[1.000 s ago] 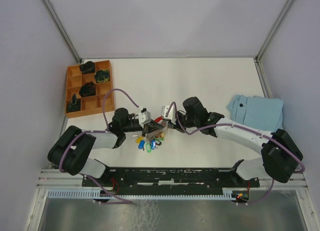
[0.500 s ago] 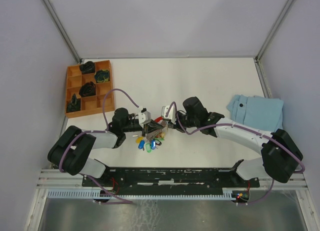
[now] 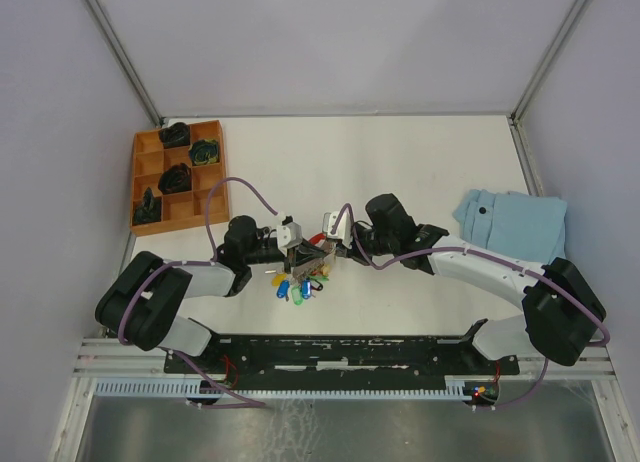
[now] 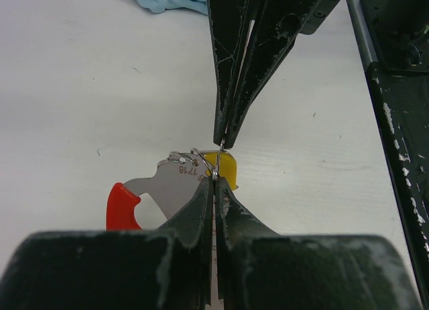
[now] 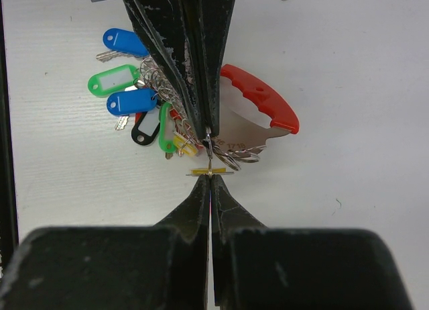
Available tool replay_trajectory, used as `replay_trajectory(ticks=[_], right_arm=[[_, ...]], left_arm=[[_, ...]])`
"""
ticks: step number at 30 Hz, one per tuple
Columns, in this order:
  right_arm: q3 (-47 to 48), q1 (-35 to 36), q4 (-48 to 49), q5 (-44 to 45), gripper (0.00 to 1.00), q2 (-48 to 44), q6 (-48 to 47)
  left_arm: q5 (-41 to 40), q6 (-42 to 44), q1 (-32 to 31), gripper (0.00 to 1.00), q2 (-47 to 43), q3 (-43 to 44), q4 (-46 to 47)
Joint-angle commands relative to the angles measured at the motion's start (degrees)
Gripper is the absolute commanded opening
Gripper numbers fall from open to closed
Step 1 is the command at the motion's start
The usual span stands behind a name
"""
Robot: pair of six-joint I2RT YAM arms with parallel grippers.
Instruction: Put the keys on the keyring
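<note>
The keyring (image 5: 231,152) is a cluster of grey rings on a silver plate with a curved red strap (image 5: 263,99). It lies between my two grippers in the top view (image 3: 312,254). Keys (image 5: 120,82) with blue, green and black tags fan out to its left, and show in the top view (image 3: 294,287) too. My left gripper (image 4: 216,182) is shut on a thin ring of the keyring. My right gripper (image 5: 210,178) faces it tip to tip and is shut on the same small ring, where a yellow-tagged key (image 5: 211,170) hangs edge-on. That yellow tag (image 4: 226,165) also shows in the left wrist view.
An orange compartment tray (image 3: 137,182) with dark items stands at the back left. A folded light-blue cloth (image 3: 512,222) lies at the right. A metal frame rail (image 3: 340,342) runs along the table's near edge.
</note>
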Motion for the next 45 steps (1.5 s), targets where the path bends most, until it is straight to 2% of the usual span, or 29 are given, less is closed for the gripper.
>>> replay_trajectory(ticks=[1,45], right_arm=[[1.5,0.4,1.9,-0.8,0.01,0.3,0.3],[0.8,1.2,10.3,-1.5,0.01,0.7,2.6]], left_arm=[[1.9,-1.1,0.2,0.03,0.3,1.5,4.0],[6.4,-3.6,-0.4,0.03,2.8,2.5,6.9]])
